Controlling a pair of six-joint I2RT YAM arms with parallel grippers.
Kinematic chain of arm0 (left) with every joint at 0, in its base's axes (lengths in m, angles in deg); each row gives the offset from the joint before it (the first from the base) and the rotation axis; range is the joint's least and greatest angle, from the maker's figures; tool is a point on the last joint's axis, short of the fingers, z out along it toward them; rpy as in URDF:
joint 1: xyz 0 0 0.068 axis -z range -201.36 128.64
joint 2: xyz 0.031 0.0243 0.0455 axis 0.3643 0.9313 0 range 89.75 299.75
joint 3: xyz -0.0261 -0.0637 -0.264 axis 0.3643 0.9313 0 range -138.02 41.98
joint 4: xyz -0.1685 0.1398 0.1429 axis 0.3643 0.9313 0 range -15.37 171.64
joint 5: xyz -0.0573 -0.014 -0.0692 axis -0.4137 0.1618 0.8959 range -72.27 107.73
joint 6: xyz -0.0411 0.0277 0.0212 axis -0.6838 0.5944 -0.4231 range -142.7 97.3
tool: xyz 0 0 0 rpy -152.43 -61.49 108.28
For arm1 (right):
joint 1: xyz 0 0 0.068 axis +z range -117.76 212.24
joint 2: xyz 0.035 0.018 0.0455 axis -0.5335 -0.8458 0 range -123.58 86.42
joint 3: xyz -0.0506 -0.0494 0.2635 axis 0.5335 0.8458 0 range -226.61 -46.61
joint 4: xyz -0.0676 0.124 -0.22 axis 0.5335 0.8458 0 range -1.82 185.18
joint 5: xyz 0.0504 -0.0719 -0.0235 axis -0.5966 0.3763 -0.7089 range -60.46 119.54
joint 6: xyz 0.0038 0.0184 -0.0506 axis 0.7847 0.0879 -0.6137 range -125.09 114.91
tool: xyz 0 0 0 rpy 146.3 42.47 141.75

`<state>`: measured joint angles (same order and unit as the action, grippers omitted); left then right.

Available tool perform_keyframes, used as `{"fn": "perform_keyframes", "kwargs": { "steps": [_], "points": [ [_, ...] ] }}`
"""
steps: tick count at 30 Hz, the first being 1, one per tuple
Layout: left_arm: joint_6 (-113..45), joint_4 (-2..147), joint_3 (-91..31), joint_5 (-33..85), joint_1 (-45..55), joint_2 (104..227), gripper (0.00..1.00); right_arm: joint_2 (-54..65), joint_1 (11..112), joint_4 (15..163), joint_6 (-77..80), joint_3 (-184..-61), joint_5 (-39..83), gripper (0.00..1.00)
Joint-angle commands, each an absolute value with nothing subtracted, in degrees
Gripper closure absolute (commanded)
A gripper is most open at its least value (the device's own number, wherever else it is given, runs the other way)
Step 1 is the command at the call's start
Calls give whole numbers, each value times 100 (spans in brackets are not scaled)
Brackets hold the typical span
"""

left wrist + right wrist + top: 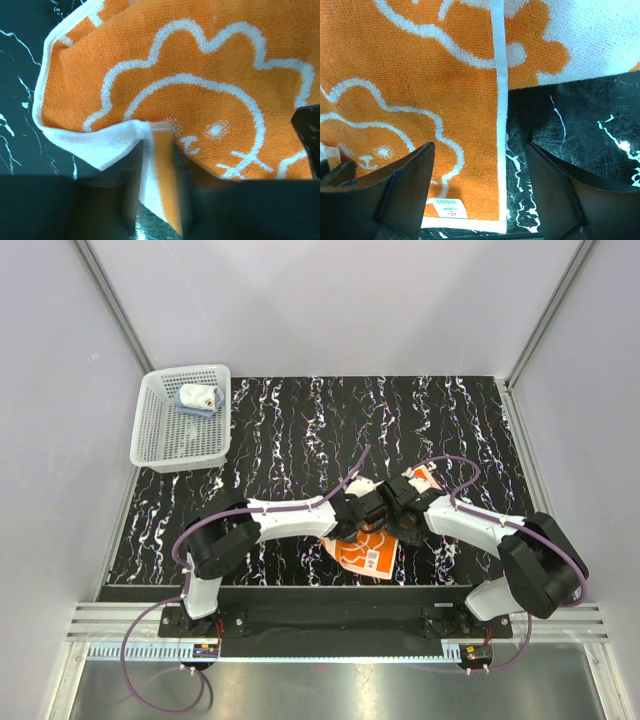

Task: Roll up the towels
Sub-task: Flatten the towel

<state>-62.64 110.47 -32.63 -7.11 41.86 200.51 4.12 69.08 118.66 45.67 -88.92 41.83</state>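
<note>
At the far left of the bench (280, 430) stands the white basket (160, 445). In it lies the light blue towel (198, 398) as a small bundle. I judge that it is already rolled and put there so that it is out of the way.

Toward the middle, the left hand (157, 165) is closed on a turned-up edge of the orange towel (200, 60). A strip of cloth is pinched between its fingers, and the white reverse shows. This hold probably serves to begin the roll from that edge. The towel itself lies on the bench just in front of the arms, mostly flat.

On the right, the right hand (480, 185) hangs over the towel's white border. Its fingers are spread wide and nothing is between them, perhaps so that it can press or guide the cloth.
</note>
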Motion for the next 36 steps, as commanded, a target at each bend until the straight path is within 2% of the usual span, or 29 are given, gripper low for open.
{"fn": "perform_keyframes", "kwargs": {
  "steps": [1,4,5,13,17,20,25,31,36],
  "points": [
    [-6269,10961,-3220,-987,4183,19944,84,337,6925,11701,4562,-8862,4105,21],
    [-6321,11023,-3150,-1057,4183,19866,99,284,6925,11683,4562,-8862,4035,23],
    [-6330,11040,-3123,-1075,4174,19813,100,266,6925,11648,4554,-8845,4009,24],
    [-6392,11120,-2518,-1189,3973,18943,100,82,6951,10956,4694,-8485,3219,39],
    [-6059,11207,-2079,-1154,3779,18232,100,353,7345,10690,4545,-8396,2980,39],
    [-5717,11392,-1806,-1154,3621,17608,100,836,7408,10882,4422,-8571,3094,34],
    [-5373,11875,-1524,-1031,3340,16834,100,1453,7338,11567,4036,-9326,3928,29],
    [-5460,12516,-1664,-900,3313,16701,100,751,6067,12130,3333,-10136,4053,29],
    [-5223,12728,-1585,-1048,3304,16570,100,-83,5265,11956,2937,-10672,3790,30]
  ]
}}
